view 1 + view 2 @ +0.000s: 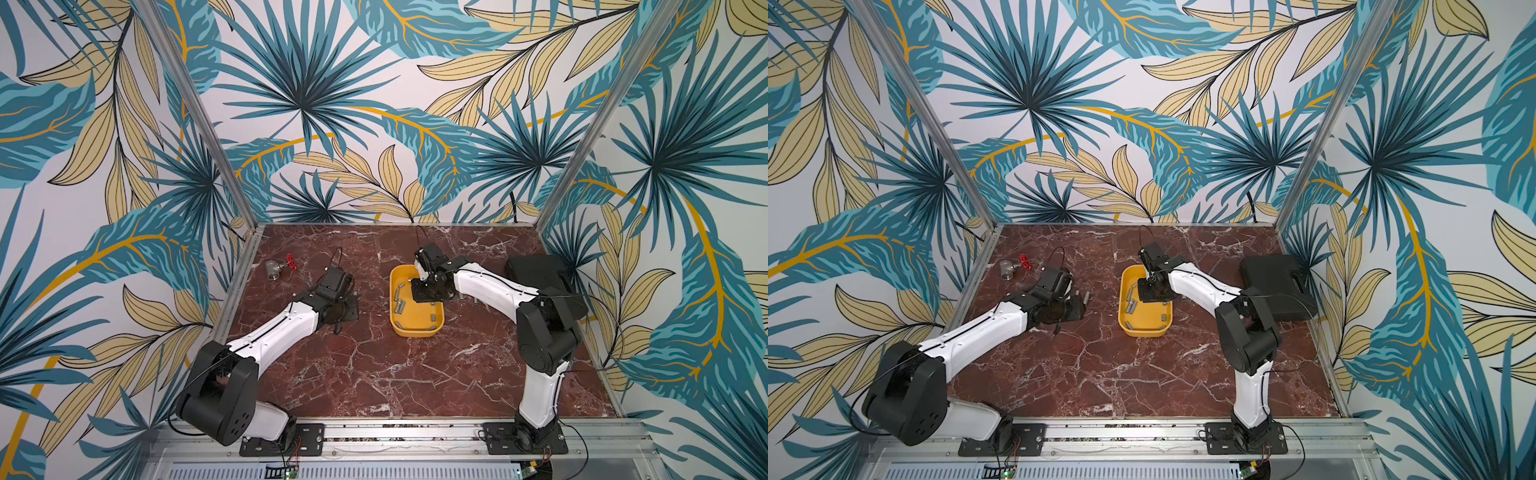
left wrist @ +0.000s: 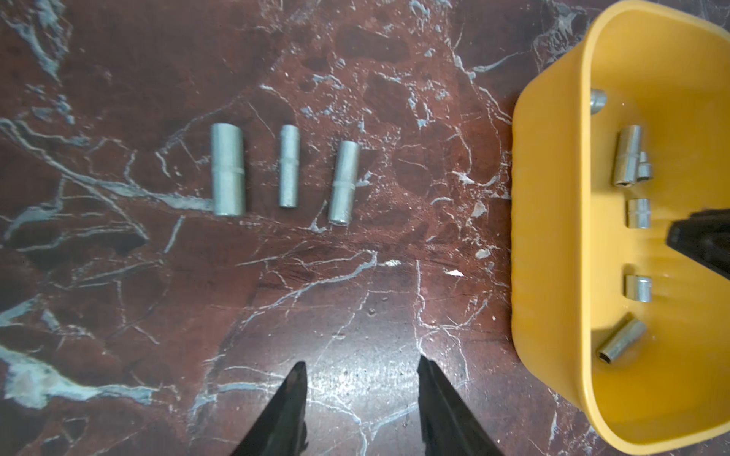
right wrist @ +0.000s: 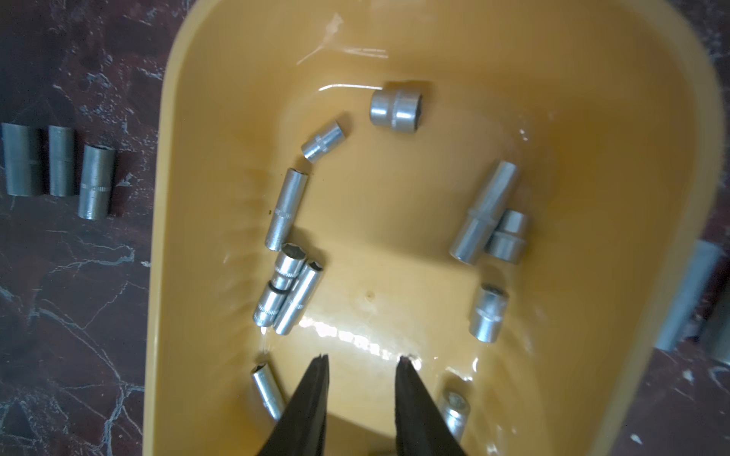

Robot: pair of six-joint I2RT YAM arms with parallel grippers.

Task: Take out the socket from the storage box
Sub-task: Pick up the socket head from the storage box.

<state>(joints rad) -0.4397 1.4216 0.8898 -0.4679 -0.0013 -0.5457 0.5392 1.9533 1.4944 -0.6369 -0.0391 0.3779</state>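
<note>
Storage box (image 1: 415, 330): glossy yellow plastic tray, rounded corners, mid-tabletop (image 1: 374, 374) (red-brown marble look, white veins), holding loose steel sockets (image 3: 396, 108) – plain cylinders, knurled bands, hex bores readable only in wrist views; right jaws apart, empty, over its floor. Left wrist view is sharpest on three long sockets (image 2: 289, 166) in a row on the tabletop beside the box, left jaws apart and empty over bare marble. Only top views show black hard case (image 1: 1273, 286) back right, grey valve (image 1: 276, 269) with red handwheel back left, aluminium posts (image 1: 203, 124), palm-leaf walls (image 1: 374, 104).

Sockets (image 3: 286, 209) lie in the storage box (image 3: 185, 237), several others (image 3: 61, 166) just beside it.
</note>
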